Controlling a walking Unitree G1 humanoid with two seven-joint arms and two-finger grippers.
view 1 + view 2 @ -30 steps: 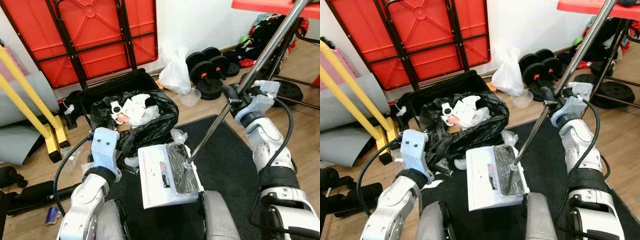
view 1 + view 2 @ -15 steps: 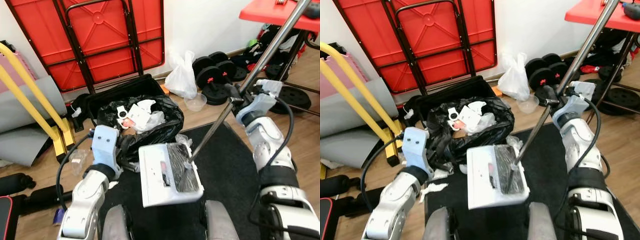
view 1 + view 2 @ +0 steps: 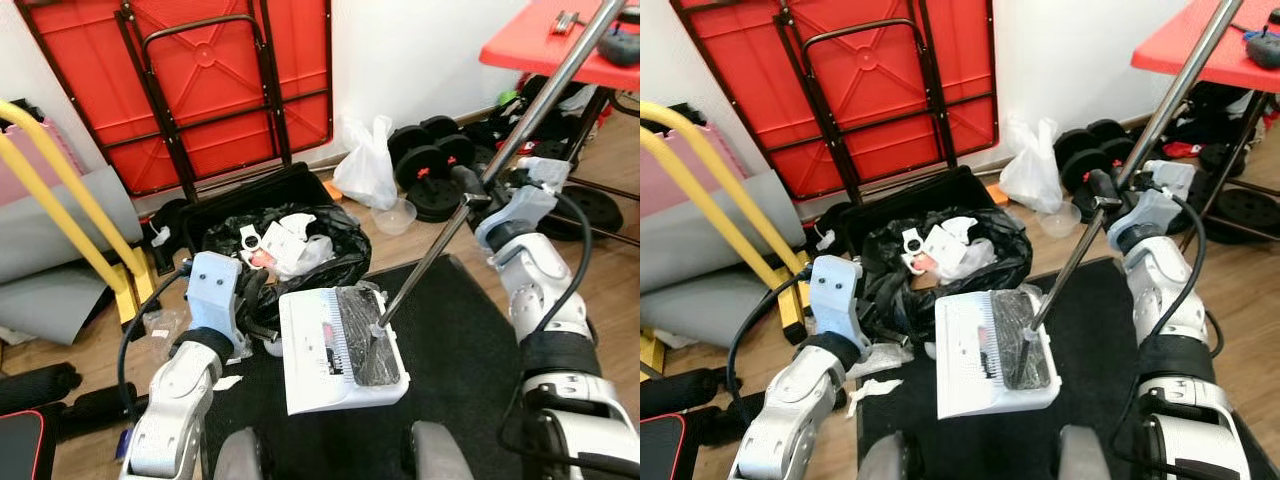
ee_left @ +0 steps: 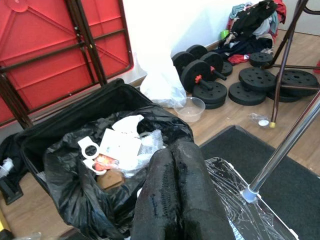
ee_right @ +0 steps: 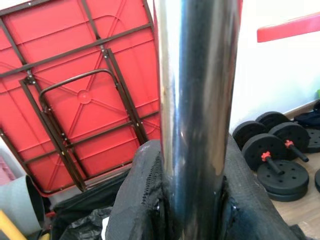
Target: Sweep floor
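Dustpan, white with a dark-lined tray, hangs above the black mat near the robot's legs, just in front of a black trash bag stuffed with white scraps. The right gripper has its fingers clenched around the dustpan's long metal handle, which slants up to the far right past a red counter. The left gripper hovers by the bag's near left edge, its fingers pressed together on nothing. Dumbbells and a white plastic bag lie by the far wall.
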